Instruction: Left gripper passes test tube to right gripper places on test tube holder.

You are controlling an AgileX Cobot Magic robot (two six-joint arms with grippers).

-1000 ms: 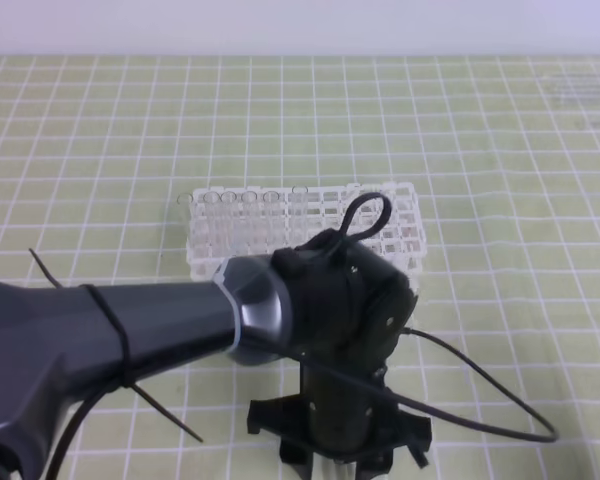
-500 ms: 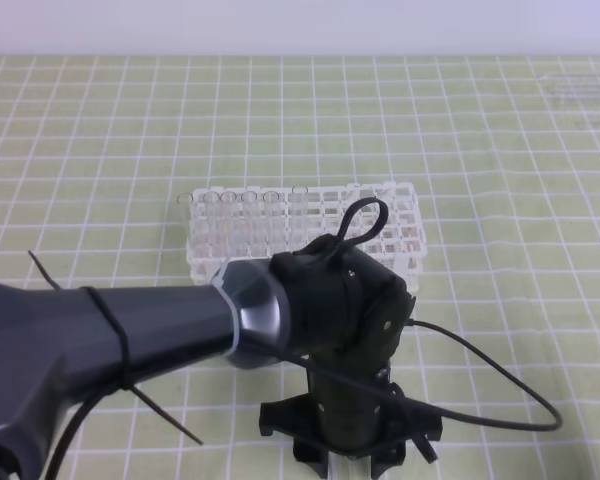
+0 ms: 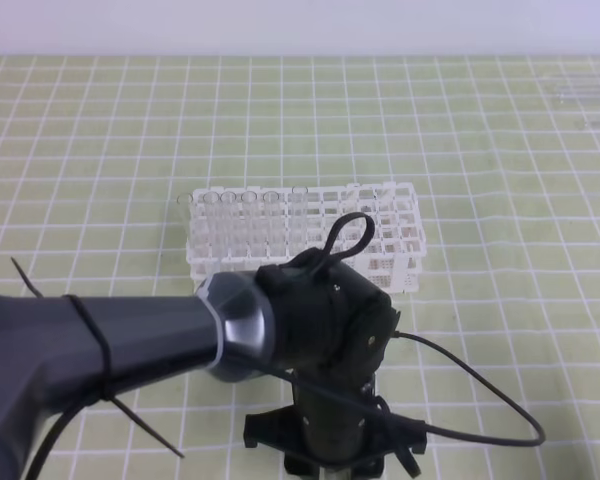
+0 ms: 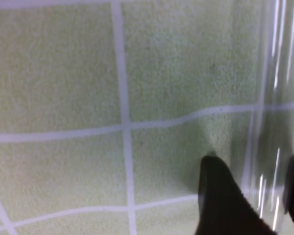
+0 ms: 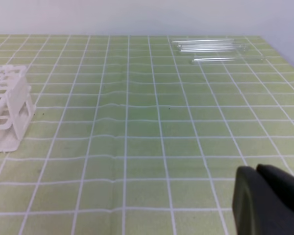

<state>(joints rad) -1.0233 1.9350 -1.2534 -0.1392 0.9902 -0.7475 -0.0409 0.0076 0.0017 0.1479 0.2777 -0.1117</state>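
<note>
1. The test tube (image 4: 272,122) shows in your left wrist view as a clear upright streak between the two black fingertips (image 4: 220,196) of the left gripper (image 4: 257,196), low over the green gridded mat (image 4: 63,63).
2. Your left gripper's jaws stand close on either side of the glass; whether they actually press on it you cannot tell from here.
3. From the high view, your left arm (image 3: 130,340) reaches in from the left, its wrist pointing down at the near edge, just in front of the test tube holder (image 3: 380,235).
4. The holder stands on the mat with several clear tubes (image 3: 240,210) upright in its left half.
5. Your right gripper (image 5: 269,196) shows only as a dark tip at the lower right of its own view; its jaws look closed together, holding nothing.
6. More spare tubes (image 5: 210,46) lie flat at the far side of the mat, well apart from the holder.
</note>
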